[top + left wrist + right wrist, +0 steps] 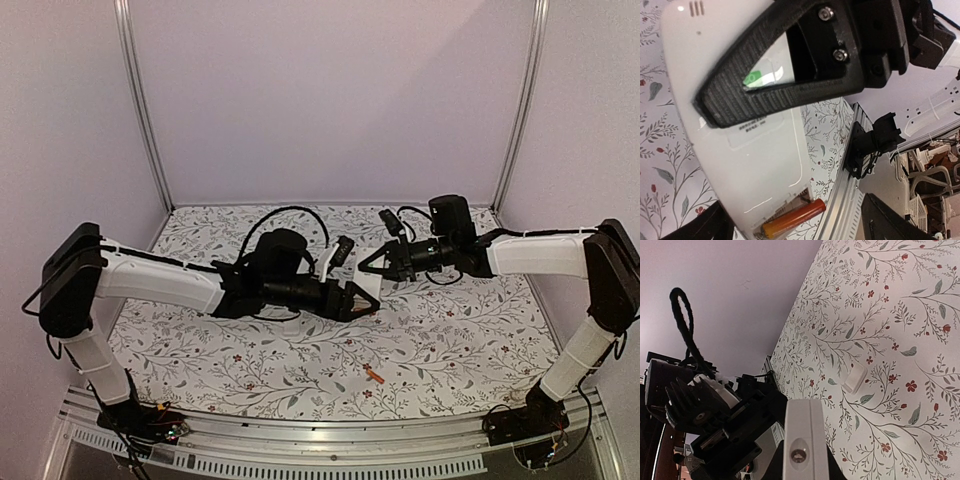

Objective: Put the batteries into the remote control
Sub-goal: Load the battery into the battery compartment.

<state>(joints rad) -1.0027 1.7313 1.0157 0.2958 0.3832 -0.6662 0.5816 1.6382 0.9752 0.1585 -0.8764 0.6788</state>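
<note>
My right gripper [378,264] is shut on the white remote control [740,150] and holds it above the table. In the right wrist view the remote's end [802,435] sits between its fingers [771,467]. In the left wrist view a black ribbed finger [765,70] of the right gripper presses on the remote's back. One orange battery [792,218] lies tilted in the open recess, with one end sticking out past the remote's edge. My left gripper [800,227] is open, its fingers [890,220] spread wide on both sides of that end. A second orange battery [375,376] lies on the table.
A small white cover plate [854,378] lies flat on the flowered table cloth [450,330]. The aluminium rail [330,440] runs along the near edge, with both arm bases on it. Pale walls and metal posts close off the back and sides.
</note>
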